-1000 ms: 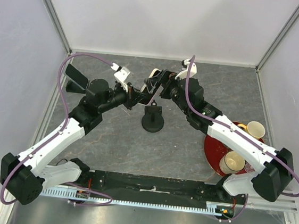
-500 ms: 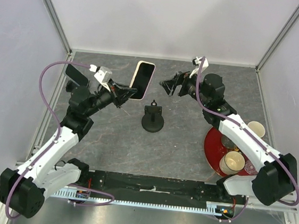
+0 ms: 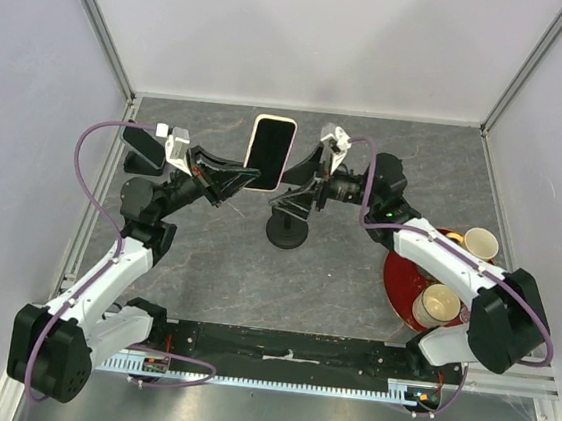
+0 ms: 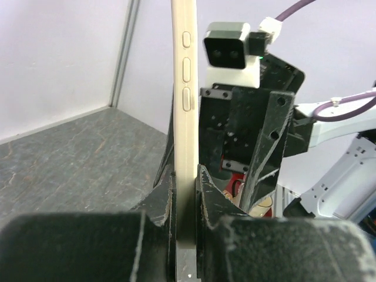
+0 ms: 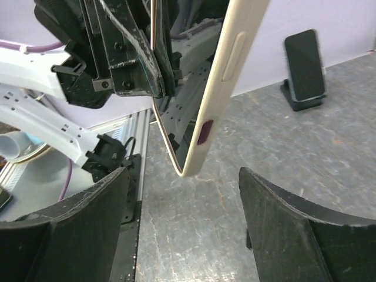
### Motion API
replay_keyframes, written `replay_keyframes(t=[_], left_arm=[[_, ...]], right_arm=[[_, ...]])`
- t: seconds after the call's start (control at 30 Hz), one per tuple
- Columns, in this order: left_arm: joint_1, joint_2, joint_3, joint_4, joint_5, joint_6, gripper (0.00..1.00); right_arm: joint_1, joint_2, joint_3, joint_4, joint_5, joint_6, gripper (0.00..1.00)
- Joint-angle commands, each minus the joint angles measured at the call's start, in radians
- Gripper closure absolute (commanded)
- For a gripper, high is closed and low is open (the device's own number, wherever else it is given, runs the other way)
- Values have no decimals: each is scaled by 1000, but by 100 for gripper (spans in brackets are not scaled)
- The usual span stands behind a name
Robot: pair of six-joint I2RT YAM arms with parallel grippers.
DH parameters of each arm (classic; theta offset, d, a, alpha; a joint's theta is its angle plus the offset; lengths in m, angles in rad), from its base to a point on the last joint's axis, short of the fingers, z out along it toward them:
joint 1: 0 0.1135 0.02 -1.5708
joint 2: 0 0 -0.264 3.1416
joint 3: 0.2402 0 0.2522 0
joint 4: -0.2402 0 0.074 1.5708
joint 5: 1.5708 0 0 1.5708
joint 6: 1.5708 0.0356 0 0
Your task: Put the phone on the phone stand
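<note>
The phone (image 3: 270, 152), black screen with a pale rim, is held upright in the air behind the black phone stand (image 3: 287, 229). My left gripper (image 3: 247, 177) is shut on its lower end. In the left wrist view the phone (image 4: 185, 106) runs edge-on up from between the shut jaws of that gripper (image 4: 187, 197). My right gripper (image 3: 290, 197) hangs open just right of the phone, above the stand. In the right wrist view the phone's lower corner (image 5: 202, 147) hangs ahead of the open right gripper (image 5: 185, 220), touching neither of the fingers (image 5: 288, 229).
A red plate (image 3: 401, 268) with two cups (image 3: 481, 244) (image 3: 437, 305) sits at the right. A second dark phone on a small stand (image 3: 145, 146) stands at the back left, also in the right wrist view (image 5: 304, 67). Enclosure walls close in on three sides.
A second ago both grippers met at the phone. The right gripper let go, drew back, then swung in low over the stand. The left gripper lifted the phone upright.
</note>
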Motion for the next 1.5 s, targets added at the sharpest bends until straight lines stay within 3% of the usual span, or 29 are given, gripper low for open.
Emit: replay_keyframes(t=[0.0, 0.07, 0.17, 0.27, 0.43, 0.8, 0.87, 0.93, 0.97, 1.0, 1.03, 1.1, 1.27, 1.47], left_arm=[[5, 14, 7, 245, 62, -113, 98], [3, 32, 7, 302, 82, -151, 98], [5, 48, 3, 354, 98, -179, 98], [5, 45, 3, 356, 99, -182, 98], [5, 43, 1, 365, 101, -188, 98], [3, 89, 7, 408, 124, -244, 98], [3, 99, 12, 405, 130, -250, 98], [3, 102, 19, 382, 125, -242, 98], [3, 93, 32, 346, 99, -236, 93], [3, 88, 39, 247, 82, -216, 66], [3, 80, 49, 185, 64, -204, 52], [2, 60, 82, 55, 41, -152, 36], [3, 27, 122, -37, 71, -80, 28], [3, 14, 154, -133, 108, 14, 32]], right_arm=[[74, 55, 64, 94, -3, 13, 22], [85, 72, 75, 120, 37, 62, 34], [90, 73, 63, 215, 83, 154, 44], [88, 61, 31, 284, 100, 171, 44], [90, 20, 18, 235, 108, 125, 45], [90, 21, -9, 336, 111, 181, 66], [90, 18, -8, 338, 113, 179, 77], [90, 16, -12, 330, 119, 156, 96], [88, 12, -12, 298, 128, 136, 100], [88, 9, -11, 273, 142, 115, 100], [88, 6, -9, 247, 148, 68, 100], [88, -16, -12, 169, 156, 18, 100], [88, -60, -16, 19, 91, -150, 100], [85, -63, 32, -178, -13, -287, 100]])
